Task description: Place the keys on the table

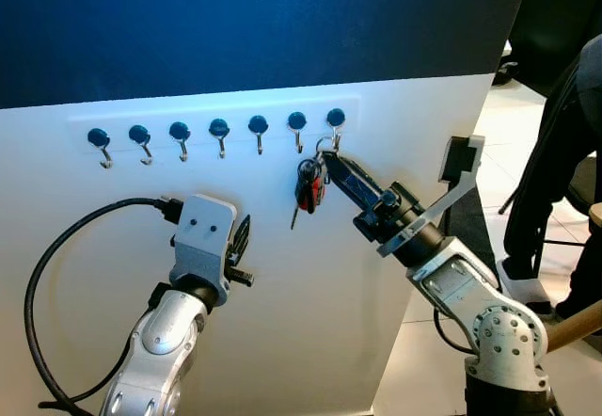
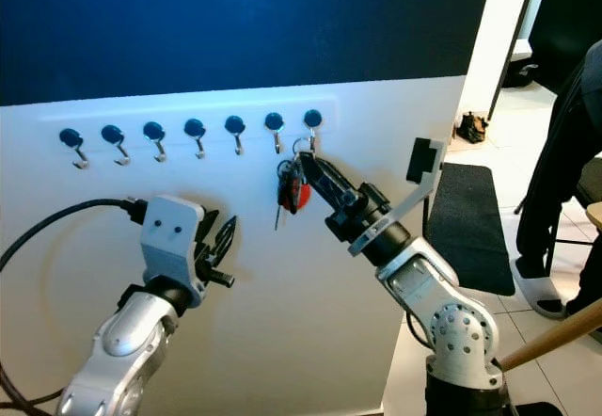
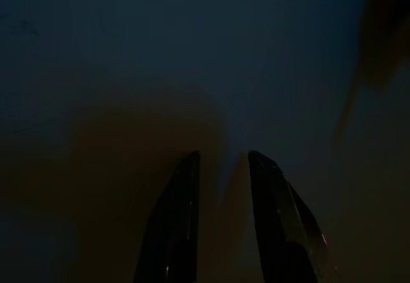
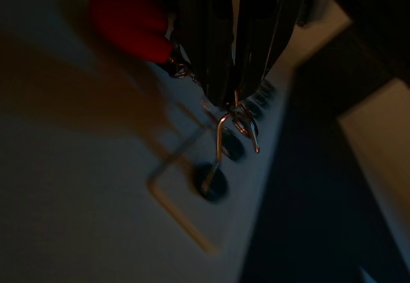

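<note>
A bunch of keys [image 1: 308, 185] with a red tag [image 4: 128, 24] hangs by its ring from the rightmost hook [image 1: 335, 126] of a rack on the white wall panel. My right gripper [image 1: 324, 160] reaches up to it from the lower right. Its two fingers are pressed together on the key ring [image 4: 243, 120], just below the hook [image 4: 221, 148]. My left gripper [image 1: 243, 237] is raised in front of the panel, lower and well to the left of the keys. It stands open with nothing between its fingers [image 3: 179, 225].
Several bare blue-knobbed hooks [image 1: 218, 132] run leftward along the rack. A person's legs [image 1: 555, 171] stand at the right on the tiled floor, beside a black mat [image 2: 470, 218]. A wooden pole [image 1: 578, 327] pokes in at the lower right.
</note>
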Tool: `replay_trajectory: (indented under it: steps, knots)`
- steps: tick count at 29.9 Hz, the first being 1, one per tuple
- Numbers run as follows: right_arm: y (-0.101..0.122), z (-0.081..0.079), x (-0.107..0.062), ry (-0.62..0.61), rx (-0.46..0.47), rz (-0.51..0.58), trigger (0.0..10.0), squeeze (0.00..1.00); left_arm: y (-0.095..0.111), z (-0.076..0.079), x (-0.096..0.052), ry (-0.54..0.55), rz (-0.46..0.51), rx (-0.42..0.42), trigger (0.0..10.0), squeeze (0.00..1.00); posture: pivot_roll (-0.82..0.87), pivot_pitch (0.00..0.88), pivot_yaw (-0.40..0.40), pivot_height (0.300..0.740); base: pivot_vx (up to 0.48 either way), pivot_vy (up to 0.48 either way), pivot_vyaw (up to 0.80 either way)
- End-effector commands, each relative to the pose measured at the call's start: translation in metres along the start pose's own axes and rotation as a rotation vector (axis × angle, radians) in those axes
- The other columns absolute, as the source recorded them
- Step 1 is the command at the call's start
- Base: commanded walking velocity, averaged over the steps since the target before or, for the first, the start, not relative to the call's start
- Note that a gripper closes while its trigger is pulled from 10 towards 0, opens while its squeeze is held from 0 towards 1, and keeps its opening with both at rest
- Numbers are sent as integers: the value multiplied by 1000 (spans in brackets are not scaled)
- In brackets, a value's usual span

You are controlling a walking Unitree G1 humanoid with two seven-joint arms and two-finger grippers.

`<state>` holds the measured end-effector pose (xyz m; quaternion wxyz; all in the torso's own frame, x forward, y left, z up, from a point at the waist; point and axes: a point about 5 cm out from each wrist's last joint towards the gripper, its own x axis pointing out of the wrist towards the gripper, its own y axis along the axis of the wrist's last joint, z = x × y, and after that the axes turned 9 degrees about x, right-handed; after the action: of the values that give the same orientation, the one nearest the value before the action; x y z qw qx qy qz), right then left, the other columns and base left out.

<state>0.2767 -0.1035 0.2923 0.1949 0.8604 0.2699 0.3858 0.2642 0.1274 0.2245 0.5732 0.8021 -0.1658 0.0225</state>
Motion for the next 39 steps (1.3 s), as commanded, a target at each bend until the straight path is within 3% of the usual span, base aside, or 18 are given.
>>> replay_trajectory:
  steps: [1, 4, 12, 20, 24, 27, 31, 39]
  knots:
    - [6, -6, 5, 35, 56, 42, 10000, 0, -3, 1, 0, -12, -19, 12, 10000, 0, 135, 131, 69, 740, 0, 0, 0]
    - [13, -1, 13, -4, 143, 112, 10000, 0, -3, 2, 0, -13, -20, 10, 10000, 0, 134, 130, 69, 740, 0, 0, 0]
    - [21, 16, 15, -132, 206, 176, 10000, 0, -3, 2, 1, -11, -18, 9, 10000, 0, 139, 129, 65, 740, 0, 0, 0]
    - [1, 25, 4, -209, 240, 110, 10000, 0, -3, 1, 0, -8, -20, 11, 10000, 0, 142, 131, 63, 740, 0, 0, 0]
    - [-19, 28, -13, -270, 274, 70, 10000, 0, -3, 2, 0, -15, -21, 10, 10000, 0, 134, 136, 68, 740, 0, 0, 0]
    - [-22, 33, -20, -317, 286, 77, 10000, 0, -4, 3, 0, -21, -21, 8, 10000, 0, 130, 139, 74, 740, 0, 0, 0]
    - [-20, 35, -21, -335, 290, 92, 10000, 0, -4, 3, 0, -26, -23, 7, 10000, 0, 125, 140, 79, 740, 0, 0, 0]
    - [-14, 28, -8, -296, 297, 98, 10000, 0, -4, 5, 1, -41, -22, 5, 10000, 0, 123, 139, 81, 740, 0, 0, 0]
